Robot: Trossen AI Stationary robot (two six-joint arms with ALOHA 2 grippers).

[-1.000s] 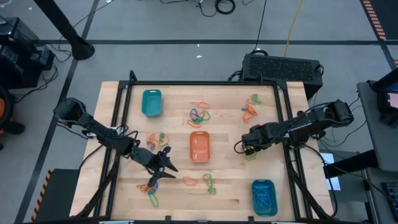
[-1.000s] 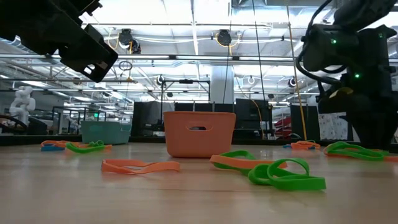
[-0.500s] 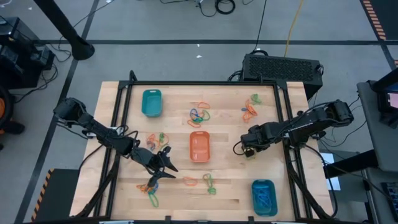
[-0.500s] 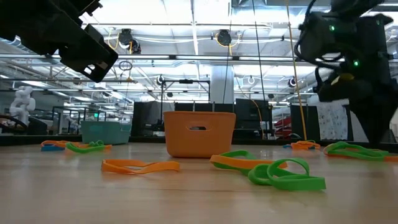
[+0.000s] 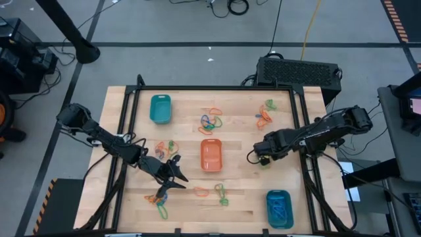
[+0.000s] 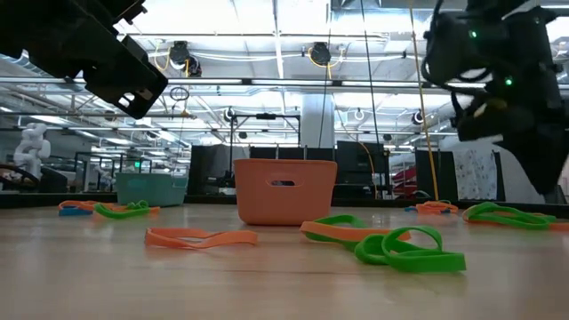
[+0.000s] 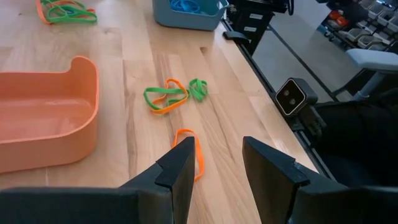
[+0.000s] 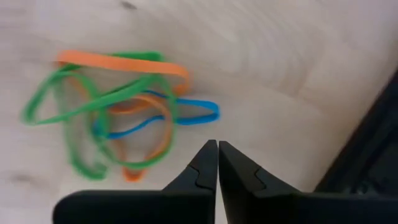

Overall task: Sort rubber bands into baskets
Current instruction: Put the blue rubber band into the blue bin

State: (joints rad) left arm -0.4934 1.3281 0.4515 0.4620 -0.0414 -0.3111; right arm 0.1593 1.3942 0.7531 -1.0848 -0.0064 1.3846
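Fingertips of the right gripper (image 8: 217, 163) meet, holding nothing, just beside a tangle of bands (image 8: 118, 109) on the table. Left gripper (image 7: 214, 165) stands open above an orange band (image 7: 190, 157) near the orange basket (image 7: 43, 112).

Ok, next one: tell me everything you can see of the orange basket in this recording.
The orange basket is a small rounded-rectangular tray of smooth plastic with shallow walls. It stands upright on the wooden table, roughly at its centre. In the low view its side wall shows a small slot. In the left wrist view it looks empty. No gripper touches it, and loose rubber bands lie apart from it.
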